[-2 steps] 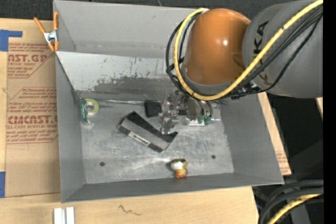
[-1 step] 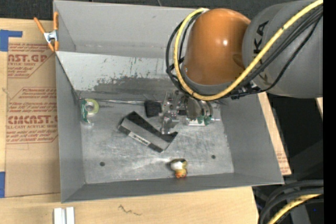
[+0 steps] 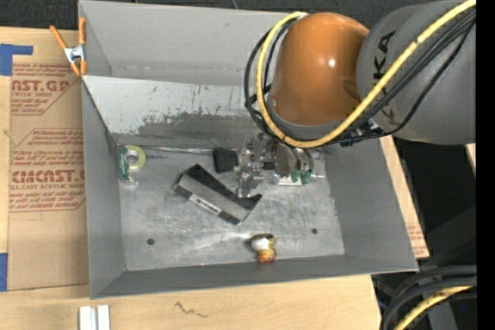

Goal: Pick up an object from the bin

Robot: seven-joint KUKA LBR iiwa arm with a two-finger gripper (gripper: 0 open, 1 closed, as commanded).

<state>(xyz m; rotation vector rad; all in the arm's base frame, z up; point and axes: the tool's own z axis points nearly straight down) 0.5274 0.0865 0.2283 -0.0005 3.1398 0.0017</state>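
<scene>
Several small loose things lie on the floor of a grey metal bin (image 3: 309, 222), and none has been lifted yet. The robot arm reaches in from the right, its rounded orange wrist cover (image 3: 321, 66) hanging over the bin's back right part. Below that cover the pincer (image 3: 247, 180) sits low, close to the floor near the middle of the bin.

It stands at the right end of a flat black bar with a pale label (image 3: 203, 193). The bar lies slantwise on the floor, running from upper left to lower right. Whether the pincer touches the bar, and whether it is open or closed, cannot be told; the metal parts of the wrist hide that. Nothing can be seen gripped in it.

Just to the pincer's left lies a small black block (image 3: 224, 160). A small green and white item (image 3: 300, 177) lies just beside it on the right, partly under the wrist. Well apart are a clear ring of tape (image 3: 131, 159) by the left wall and a small yellow and orange thing (image 3: 264, 246) by the front wall.

As a judgement, the approach looks done, while the grip and the lift out of the bin are left.
</scene>
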